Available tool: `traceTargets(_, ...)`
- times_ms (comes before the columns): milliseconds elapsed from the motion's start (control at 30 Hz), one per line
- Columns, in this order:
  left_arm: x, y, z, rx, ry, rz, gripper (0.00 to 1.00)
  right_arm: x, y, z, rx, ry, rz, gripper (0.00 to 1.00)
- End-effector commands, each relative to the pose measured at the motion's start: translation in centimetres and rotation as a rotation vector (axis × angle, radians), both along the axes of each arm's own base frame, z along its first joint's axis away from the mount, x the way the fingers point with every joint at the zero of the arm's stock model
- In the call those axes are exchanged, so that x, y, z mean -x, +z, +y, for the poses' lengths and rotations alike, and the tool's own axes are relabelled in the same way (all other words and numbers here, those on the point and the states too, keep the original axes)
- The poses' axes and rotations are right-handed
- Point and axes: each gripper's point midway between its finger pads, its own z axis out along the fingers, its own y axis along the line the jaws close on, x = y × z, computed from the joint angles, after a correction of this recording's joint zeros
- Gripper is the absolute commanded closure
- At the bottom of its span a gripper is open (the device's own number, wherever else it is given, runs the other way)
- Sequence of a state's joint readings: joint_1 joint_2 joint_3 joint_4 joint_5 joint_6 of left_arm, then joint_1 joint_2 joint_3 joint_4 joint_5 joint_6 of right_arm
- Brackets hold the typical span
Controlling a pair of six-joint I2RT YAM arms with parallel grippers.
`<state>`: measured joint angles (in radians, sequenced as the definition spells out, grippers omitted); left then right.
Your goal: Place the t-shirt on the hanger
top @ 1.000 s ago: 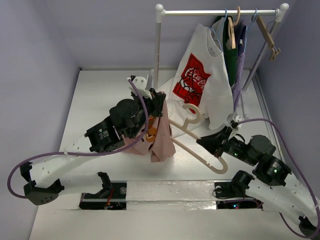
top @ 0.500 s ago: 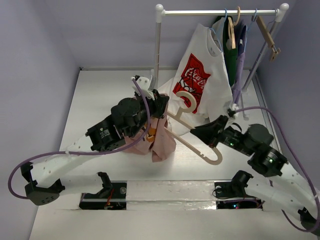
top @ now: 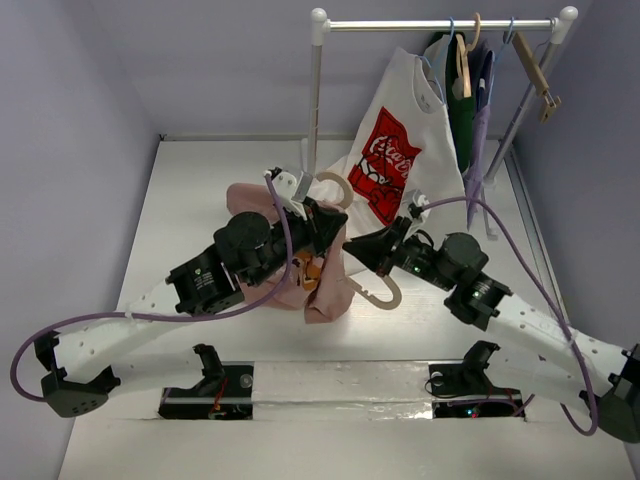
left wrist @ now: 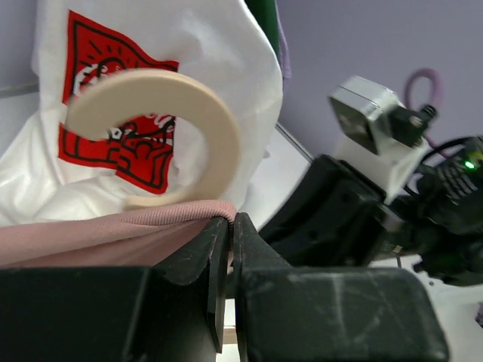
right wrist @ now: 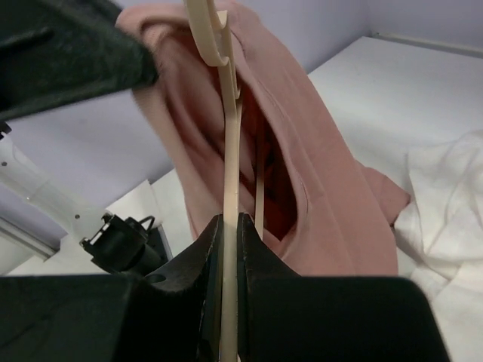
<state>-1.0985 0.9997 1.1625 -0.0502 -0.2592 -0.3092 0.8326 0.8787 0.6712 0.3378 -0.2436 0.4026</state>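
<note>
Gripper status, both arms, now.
Left gripper: shut on the t-shirt, pinching its collar edge.
Right gripper: shut on the hanger.

The t-shirt [top: 325,290] is dusty pink and hangs crumpled in loose folds at the middle of the scene, with a bit of orange-brown print showing among the folds. The hanger [left wrist: 223,143] is pale cream and smooth, and it sits tilted. Its thick rounded hook pokes out at the far end just above the shirt's ribbed collar. One curved arm juts out to the near right, and the rest is hidden inside the fabric.
</note>
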Motion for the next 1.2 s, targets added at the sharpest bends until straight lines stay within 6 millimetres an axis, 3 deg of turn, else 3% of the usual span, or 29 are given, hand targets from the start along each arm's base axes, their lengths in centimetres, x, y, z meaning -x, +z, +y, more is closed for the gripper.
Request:
traceTargets(0,2.3,2.9,-0.8,0.124,-0.113,-0.041,1.00,1.0,6.4,0.7,-0.218,0.073,-0.154,1.00)
traceTargets(267,3.9,2.5,-2.3,0.102,-0.189,-0.045,1.00,-0.8,10.9,-0.1,-0.402,-0.039,-0.301,1.00)
traceTargets(300,3.8,2.3,-2.1,0.098,-0.175,-0.035,0.96,-1.3,11.3,-0.6,-0.417,-0.077,-0.297,1.00)
traceTargets(400,2.4,2.4,0.0,0.122,-0.055,-0.022,0.61,-1.3,11.6,-2.3,-0.438,-0.139,-0.300,1.00)
traceTargets(433,1.9,3.0,1.2,0.146,0.004,-0.026,0.39,-1.6,10.5,-2.5,-0.418,-0.161,-0.278,1.00)
traceTargets(467,1.2,3.1,2.1,0.162,0.062,-0.024,0.24,-1.8,10.2,-3.4,-0.422,-0.200,-0.266,1.00)
traceTargets(733,-1.7,5.5,7.2,0.279,0.341,-0.043,0.24,-1.8,9.8,-5.0,-0.421,-0.257,-0.248,1.00)
traceTargets(867,-5.2,4.3,9.0,0.328,0.461,-0.009,0.34,-1.5,9.7,-5.2,-0.428,-0.255,-0.242,1.00)
traceTargets(900,-7.0,3.1,10.4,0.325,0.518,-0.008,0.36,-1.5,9.6,-5.2,-0.425,-0.255,-0.238,1.00)
traceTargets(1033,-8.2,3.7,9.4,0.357,0.428,-0.038,0.40,-1.3,9.5,-5.4,-0.421,-0.251,-0.235,1.00)
traceTargets(1167,-9.1,3.1,9.0,0.343,0.440,-0.029,0.41,-1.2,9.3,-5.5,-0.426,-0.250,-0.229,1.00)
